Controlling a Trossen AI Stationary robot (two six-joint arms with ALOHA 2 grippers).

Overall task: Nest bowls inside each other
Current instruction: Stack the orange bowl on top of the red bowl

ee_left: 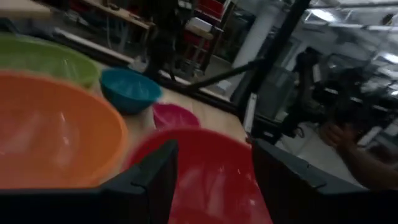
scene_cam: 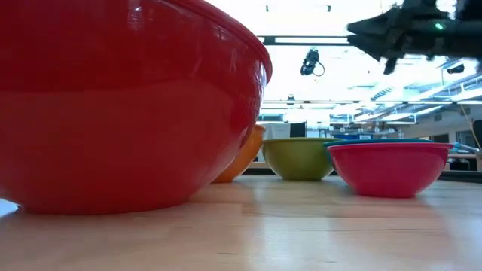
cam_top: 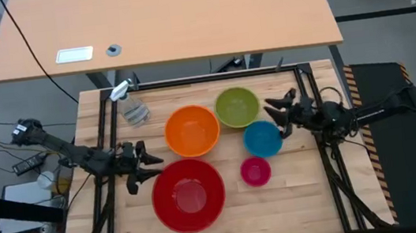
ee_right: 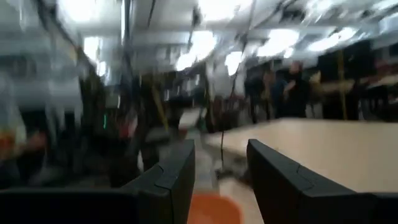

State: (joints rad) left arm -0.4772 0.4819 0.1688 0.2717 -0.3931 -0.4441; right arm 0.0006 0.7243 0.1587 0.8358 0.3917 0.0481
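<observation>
All the bowls stand apart on their bases on the wooden table. The red bowl (cam_top: 188, 194) is at the near middle, with the orange bowl (cam_top: 192, 130) behind it. The olive green bowl (cam_top: 237, 106) is farther back, the blue bowl (cam_top: 262, 138) is right of the orange, and the pink bowl (cam_top: 255, 171) is the nearest on the right. My left gripper (cam_top: 150, 165) hangs open just left of the red bowl's rim, above the table. My right gripper (cam_top: 273, 115) is open in the air, between the green and blue bowls on their right side.
A clear spray bottle (cam_top: 131, 106) lies at the table's far left. A black frame (cam_top: 188, 80) runs around the table's edges. A light wooden desk (cam_top: 164, 18) stands beyond the far edge. A person's hand (ee_left: 348, 143) shows off the table in the left wrist view.
</observation>
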